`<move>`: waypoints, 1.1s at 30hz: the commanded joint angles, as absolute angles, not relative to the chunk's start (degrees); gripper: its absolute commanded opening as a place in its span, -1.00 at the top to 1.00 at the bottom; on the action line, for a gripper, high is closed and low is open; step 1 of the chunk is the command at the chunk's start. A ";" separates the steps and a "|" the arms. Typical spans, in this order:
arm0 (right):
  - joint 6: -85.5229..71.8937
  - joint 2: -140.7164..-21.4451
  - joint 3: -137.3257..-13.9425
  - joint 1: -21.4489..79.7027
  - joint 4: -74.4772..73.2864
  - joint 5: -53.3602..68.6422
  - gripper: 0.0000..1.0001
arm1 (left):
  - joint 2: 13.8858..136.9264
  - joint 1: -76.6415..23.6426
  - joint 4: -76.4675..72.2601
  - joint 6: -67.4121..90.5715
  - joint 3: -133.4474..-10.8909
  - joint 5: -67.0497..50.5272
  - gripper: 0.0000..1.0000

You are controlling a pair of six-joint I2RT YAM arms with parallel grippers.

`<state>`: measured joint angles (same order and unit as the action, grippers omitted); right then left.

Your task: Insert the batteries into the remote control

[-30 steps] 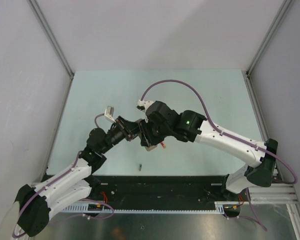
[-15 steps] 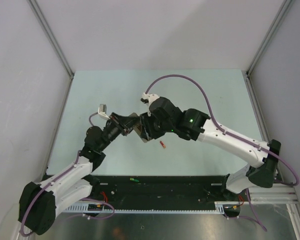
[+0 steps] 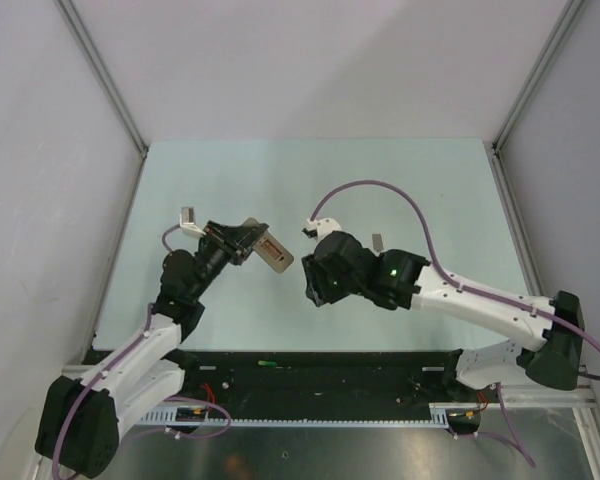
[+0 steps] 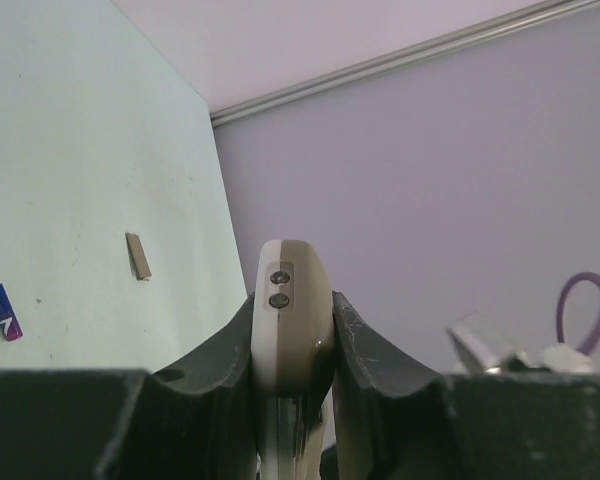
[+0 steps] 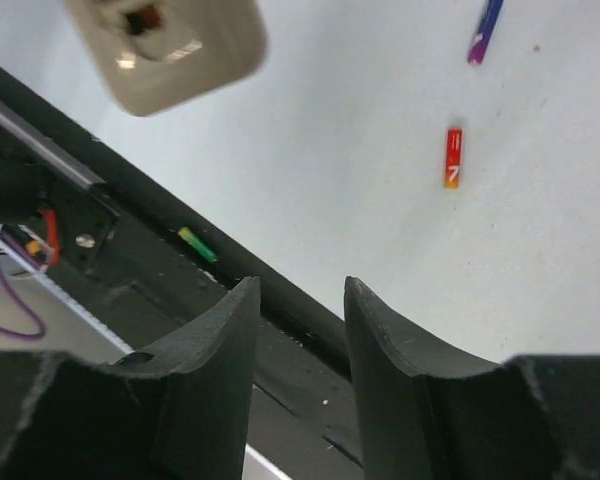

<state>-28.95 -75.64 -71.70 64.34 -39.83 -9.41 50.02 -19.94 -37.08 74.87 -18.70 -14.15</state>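
Retreating right gripper (image 5: 300, 300), seemingly empty.

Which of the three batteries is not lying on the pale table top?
The green battery: it lies on the black strip beyond the table, while the red battery and the blue battery lie on it.

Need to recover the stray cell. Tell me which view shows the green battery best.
Right wrist: the green battery lies clear on the dark ledge below the table edge. Top external shows it as a tiny green speck; left wrist doesn't show it.
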 commanded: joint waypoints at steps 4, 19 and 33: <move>-31.11 -80.06 -65.84 65.30 -32.78 -14.58 0.14 | 44.30 -19.51 -34.90 71.46 -17.67 -17.14 1.00; -21.72 -88.48 -61.17 50.47 -21.80 -12.34 0.19 | 38.15 -19.78 -30.76 67.68 -13.89 -25.39 1.00; -17.14 -98.96 -61.52 50.80 -21.09 -8.35 0.07 | 38.41 -20.48 -29.00 65.13 -14.15 -28.04 1.00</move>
